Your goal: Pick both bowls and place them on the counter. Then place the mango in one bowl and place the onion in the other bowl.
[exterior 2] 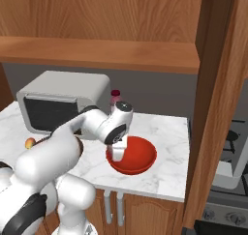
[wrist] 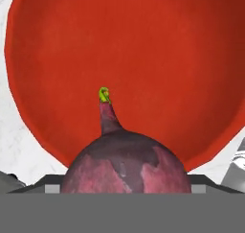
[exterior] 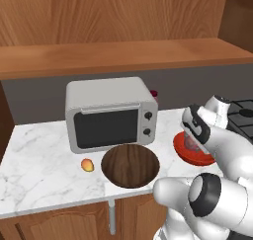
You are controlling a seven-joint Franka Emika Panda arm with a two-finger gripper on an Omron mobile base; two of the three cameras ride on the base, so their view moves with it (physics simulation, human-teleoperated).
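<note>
Over the red bowl (wrist: 143, 59) we see the onion (wrist: 125, 165) sitting right at the pincer's mouth in the hand view, its purplish-red body low in the picture and its thin neck with a green tip pointing out over the bowl's glossy inside. From the right base view the pincer (exterior 2: 117, 154) hangs above the near-left part of that red bowl (exterior 2: 138, 156), which rests on the white marble counter (exterior 2: 164, 132). We cannot make out the finger tips against the onion, so we cannot tell whether the jaws grip it or stand apart from it; they look spread wide. In the left base view the arm hides most of the red bowl (exterior: 190, 155). Left of it on the counter (exterior: 39, 170) sits the dark wooden bowl (exterior: 130, 166), in front of the microwave (exterior: 111, 113). Beside that bowl's left rim lies the mango (exterior: 87, 165), on the marble.
</note>
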